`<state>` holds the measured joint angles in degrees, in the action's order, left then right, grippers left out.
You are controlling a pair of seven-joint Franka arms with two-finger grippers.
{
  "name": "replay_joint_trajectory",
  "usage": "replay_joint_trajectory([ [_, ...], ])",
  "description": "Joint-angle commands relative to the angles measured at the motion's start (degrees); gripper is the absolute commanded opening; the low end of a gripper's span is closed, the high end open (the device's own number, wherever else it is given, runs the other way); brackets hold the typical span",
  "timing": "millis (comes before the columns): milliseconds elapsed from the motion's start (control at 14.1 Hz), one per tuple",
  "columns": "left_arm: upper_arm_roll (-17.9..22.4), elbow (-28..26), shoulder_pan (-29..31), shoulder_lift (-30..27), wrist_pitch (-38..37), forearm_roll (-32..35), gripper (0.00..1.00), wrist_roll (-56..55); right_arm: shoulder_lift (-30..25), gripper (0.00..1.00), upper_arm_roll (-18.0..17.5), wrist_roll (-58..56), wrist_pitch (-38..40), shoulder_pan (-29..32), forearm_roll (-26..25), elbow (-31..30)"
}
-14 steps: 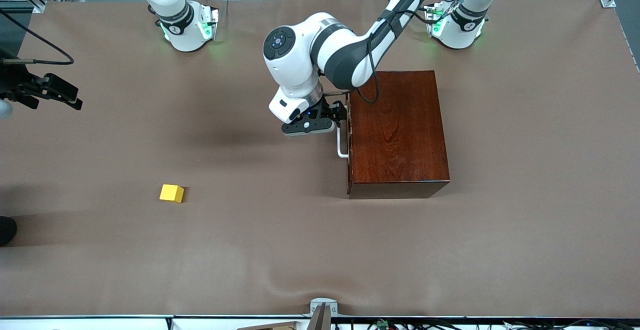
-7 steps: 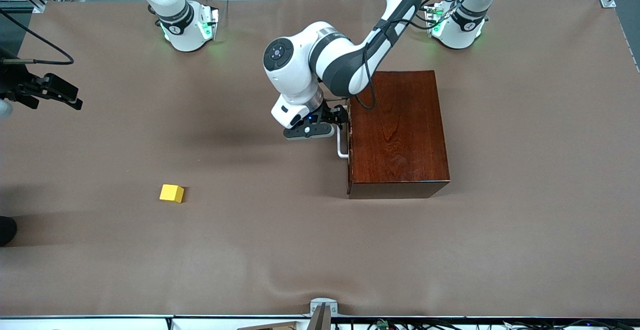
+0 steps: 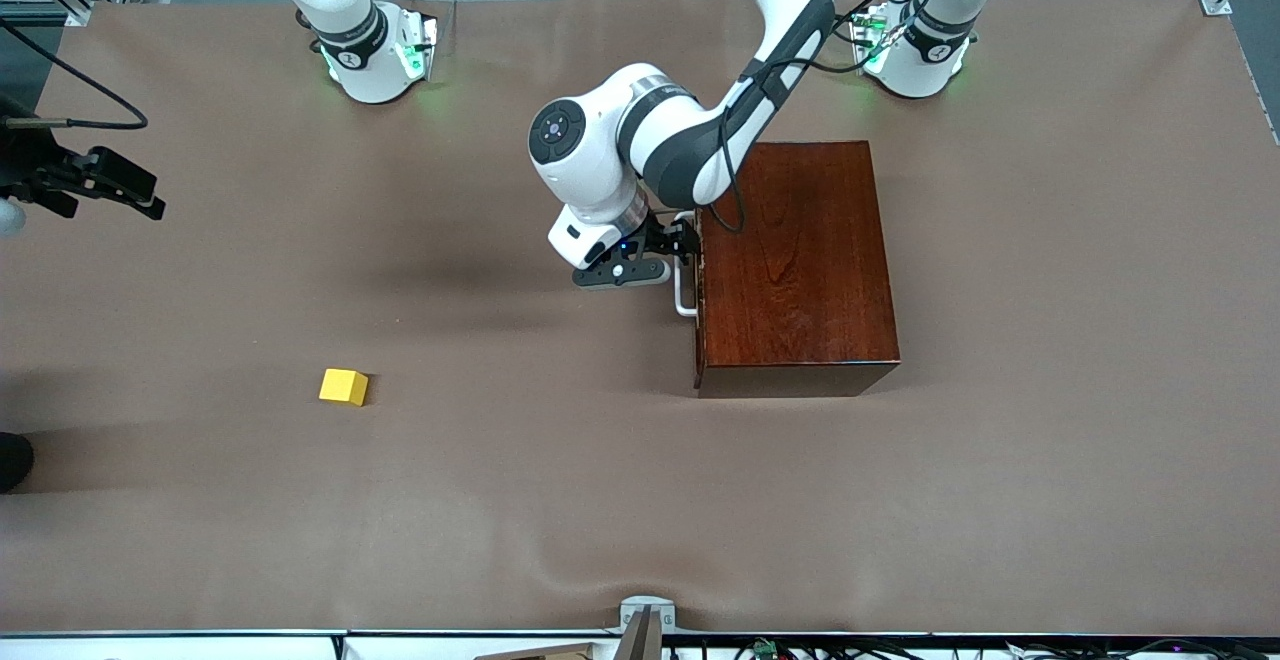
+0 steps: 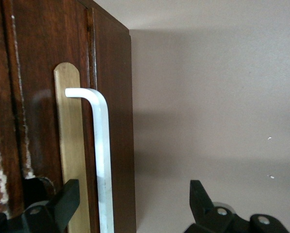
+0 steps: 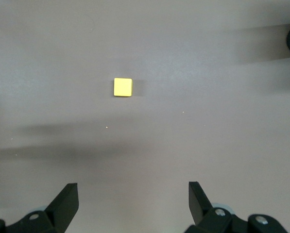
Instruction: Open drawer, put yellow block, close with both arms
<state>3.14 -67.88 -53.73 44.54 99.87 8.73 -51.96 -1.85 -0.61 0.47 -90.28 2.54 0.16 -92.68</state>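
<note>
Two steps from stowing: left claw, fingers apart, straddles the shut drawer's white handle, needing closure then pulling; right claw waits parted over the yellow block, at the box's eight o'clock.

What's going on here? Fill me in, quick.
The left pincer is at the white handle of the drawer, fingers open with the bar between them, not clamped yet. The drawer is shut in the dark wooden box. The yellow block lies on the table toward the right arm's end. The right pincer waits open above it.
</note>
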Motion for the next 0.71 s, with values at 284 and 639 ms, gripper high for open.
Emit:
replay_joint_trajectory([
  [284,0.11,1.79,0.21,1.78,-1.25,-1.26,1.00,-2.70,-0.18,1.00,-0.27,-0.39,0.63,0.18,-0.60,0.31],
  [639,0.11,1.79,0.29,2.13,-0.64,-2.48,1.00,-5.08,-0.18,1.00,-0.27,-0.39,0.63,0.10,-0.60,0.31],
])
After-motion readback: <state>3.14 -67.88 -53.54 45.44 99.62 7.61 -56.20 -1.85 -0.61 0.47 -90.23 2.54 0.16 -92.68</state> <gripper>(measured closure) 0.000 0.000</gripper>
